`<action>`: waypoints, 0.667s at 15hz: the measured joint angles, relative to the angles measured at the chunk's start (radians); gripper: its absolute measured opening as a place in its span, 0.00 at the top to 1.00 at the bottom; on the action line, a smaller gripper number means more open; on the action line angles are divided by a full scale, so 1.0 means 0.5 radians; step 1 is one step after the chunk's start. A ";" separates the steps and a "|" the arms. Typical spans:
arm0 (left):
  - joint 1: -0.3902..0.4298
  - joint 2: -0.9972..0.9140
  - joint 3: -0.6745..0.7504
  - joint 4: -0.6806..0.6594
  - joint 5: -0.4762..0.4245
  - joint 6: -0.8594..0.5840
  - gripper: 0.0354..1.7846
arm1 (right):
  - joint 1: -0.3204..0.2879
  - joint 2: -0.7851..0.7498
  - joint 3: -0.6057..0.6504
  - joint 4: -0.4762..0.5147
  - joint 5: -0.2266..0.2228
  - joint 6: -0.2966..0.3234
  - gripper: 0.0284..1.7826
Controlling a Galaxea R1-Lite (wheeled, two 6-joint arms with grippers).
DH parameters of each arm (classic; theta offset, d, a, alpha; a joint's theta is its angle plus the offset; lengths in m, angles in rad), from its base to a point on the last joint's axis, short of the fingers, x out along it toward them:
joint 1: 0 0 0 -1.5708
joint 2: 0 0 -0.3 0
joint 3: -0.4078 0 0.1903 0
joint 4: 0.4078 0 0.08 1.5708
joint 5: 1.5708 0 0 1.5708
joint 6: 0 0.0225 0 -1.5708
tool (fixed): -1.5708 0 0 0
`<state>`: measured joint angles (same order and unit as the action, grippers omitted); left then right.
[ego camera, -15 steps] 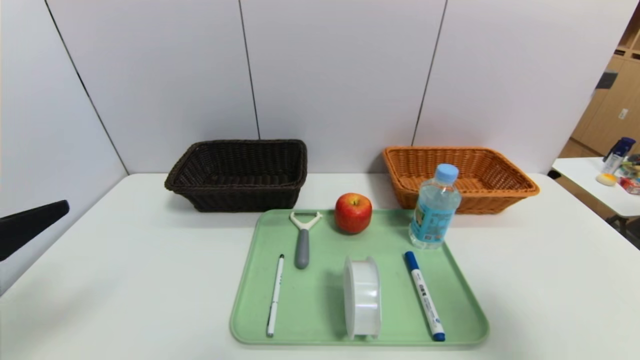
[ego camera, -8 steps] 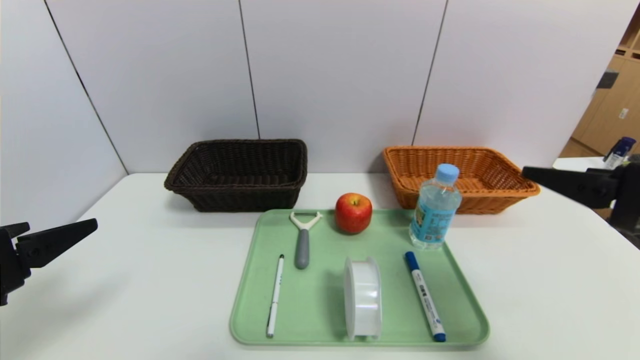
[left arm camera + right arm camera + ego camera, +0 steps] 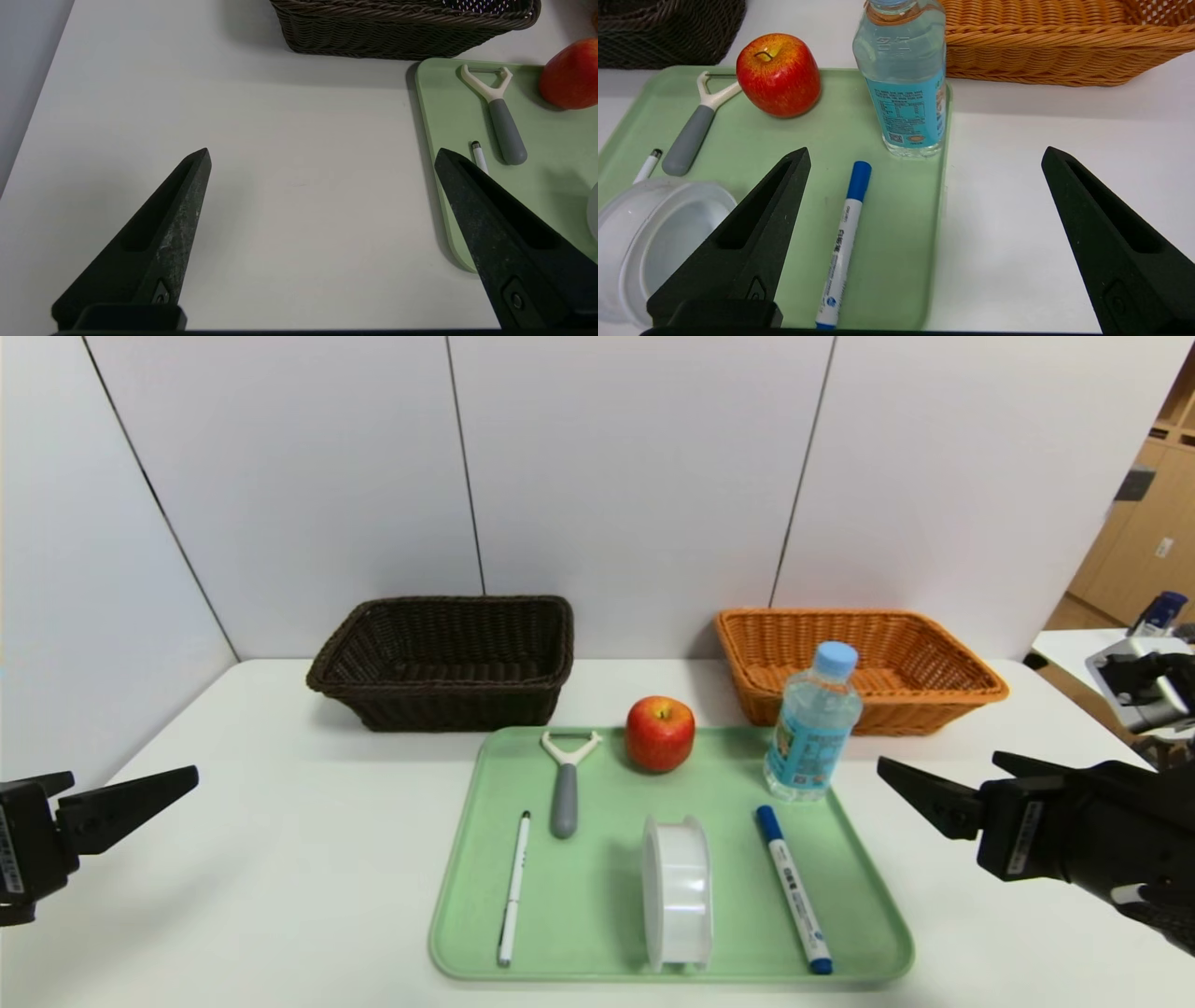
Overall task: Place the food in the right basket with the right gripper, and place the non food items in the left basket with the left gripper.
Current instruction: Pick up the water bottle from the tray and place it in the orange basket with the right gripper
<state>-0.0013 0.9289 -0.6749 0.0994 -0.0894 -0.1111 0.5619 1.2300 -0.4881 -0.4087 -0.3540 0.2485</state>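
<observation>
On the tray point(image 3: 467, 933), all six items rest untouched; left gripper point(image 3: 126, 784) and right gripper point(image 3: 943, 775) hover beside it, jaws spread, empty.

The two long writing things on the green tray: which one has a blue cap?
The marker, lying on the tray's right part beside the tape roll, has the blue cap. The pen on the left part is thinner, with only a small dark tip.

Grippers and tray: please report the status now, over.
Left gripper and right gripper open, empty, flanking the green tray. Apple, bottle, four non-food items on tray; both baskets empty. Nothing in the way.
</observation>
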 joint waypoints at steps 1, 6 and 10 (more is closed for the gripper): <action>-0.004 0.005 0.001 0.000 0.001 0.001 0.06 | 0.006 0.075 0.048 -0.134 -0.007 0.040 0.04; -0.010 0.007 0.009 0.001 0.006 -0.001 0.06 | 0.106 0.306 0.195 -0.420 -0.068 0.107 0.04; -0.010 -0.005 0.009 0.001 0.010 0.001 0.06 | 0.108 0.466 0.217 -0.671 -0.125 0.102 0.04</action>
<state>-0.0062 0.9266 -0.6704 0.1000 -0.0845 -0.1106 0.6157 1.4628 -0.3794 -0.7443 -0.4166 0.2996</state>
